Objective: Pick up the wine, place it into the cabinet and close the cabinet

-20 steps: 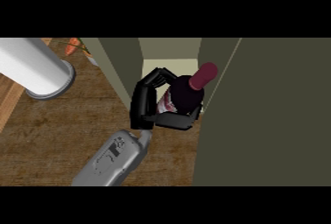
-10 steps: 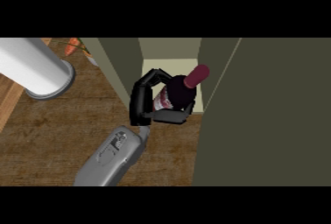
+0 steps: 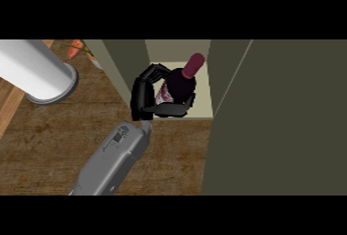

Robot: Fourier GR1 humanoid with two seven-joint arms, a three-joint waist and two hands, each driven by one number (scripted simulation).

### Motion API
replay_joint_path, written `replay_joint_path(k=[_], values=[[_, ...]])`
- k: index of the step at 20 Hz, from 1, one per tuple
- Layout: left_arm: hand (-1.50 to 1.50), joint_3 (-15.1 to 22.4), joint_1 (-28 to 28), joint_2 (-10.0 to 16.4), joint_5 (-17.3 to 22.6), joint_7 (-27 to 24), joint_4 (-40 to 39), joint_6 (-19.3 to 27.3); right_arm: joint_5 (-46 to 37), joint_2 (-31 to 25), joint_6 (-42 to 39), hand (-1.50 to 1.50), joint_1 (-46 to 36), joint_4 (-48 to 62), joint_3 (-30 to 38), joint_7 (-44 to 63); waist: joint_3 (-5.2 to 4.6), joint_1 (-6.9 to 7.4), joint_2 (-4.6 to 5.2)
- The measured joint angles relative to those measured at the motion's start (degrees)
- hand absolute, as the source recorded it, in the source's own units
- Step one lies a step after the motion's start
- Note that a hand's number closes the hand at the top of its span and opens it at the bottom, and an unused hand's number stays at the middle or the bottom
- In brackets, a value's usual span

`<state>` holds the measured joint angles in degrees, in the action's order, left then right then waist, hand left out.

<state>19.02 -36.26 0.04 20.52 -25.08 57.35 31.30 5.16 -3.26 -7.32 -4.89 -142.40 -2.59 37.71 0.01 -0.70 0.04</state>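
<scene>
The left hand (image 3: 143, 96), upper middle of the frame, is clenched around the wine (image 3: 184, 78). It holds the bottle tilted just inside the open cabinet (image 3: 271, 119), likely so the bottle can be stood down before the hand lets go.

A: The wine (image 3: 177, 85)?
B: Near-black glass, maroon cap, pale label. Black fingers (image 3: 150, 72), grey forearm (image 3: 112, 160).
A: And around?
B: Brown wood-grain desk (image 3: 54, 137), olive-grey cabinet (image 3: 278, 114), paler inside, and a white cylinder (image 3: 34, 69), grey-rimmed.

It looked like a kitchen: a wood-grain surface (image 3: 54, 137), an open olive-green cabinet (image 3: 284, 114), and a wine bottle (image 3: 183, 80) in its opening.
</scene>
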Motion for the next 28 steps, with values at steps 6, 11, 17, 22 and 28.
replay_joint_path(k=[6, 11, 17, 22, 28], values=[[1.50, -1.3, -3.6, 0.2, 2.2, 0.6, -4.3, -1.5, 0.3, 0.9, -0.4, -1.50, 1.1, 0.3, -0.1, -1.3, 0.00, -0.19, 0.02], [1.50, -4.3, -8.2, 0.1, 2.6, 0.4, -11.4, -3.9, 0.5, 0.9, -0.7, -1.50, 1.2, 0.4, 0.4, -1.4, -0.01, -0.31, 0.07], [1.50, -7.8, -13.6, 0.2, 3.2, -2.1, -20.5, -5.8, 0.5, 1.2, -0.6, -1.50, 0.8, 0.5, -0.7, -1.0, -0.02, -0.59, 0.17], [1.50, -9.3, -17.8, 0.1, 3.3, -7.1, -27.0, -4.4, 0.8, 1.4, -1.4, -1.50, 1.6, 0.6, -0.6, -1.9, -0.04, -1.18, 0.34], [1.50, -12.8, -22.6, 0.4, 2.6, -11.9, -34.2, -4.0, 1.1, 1.4, -1.6, -1.50, 0.6, 1.0, 0.1, -1.9, -0.02, -1.44, 0.52]])
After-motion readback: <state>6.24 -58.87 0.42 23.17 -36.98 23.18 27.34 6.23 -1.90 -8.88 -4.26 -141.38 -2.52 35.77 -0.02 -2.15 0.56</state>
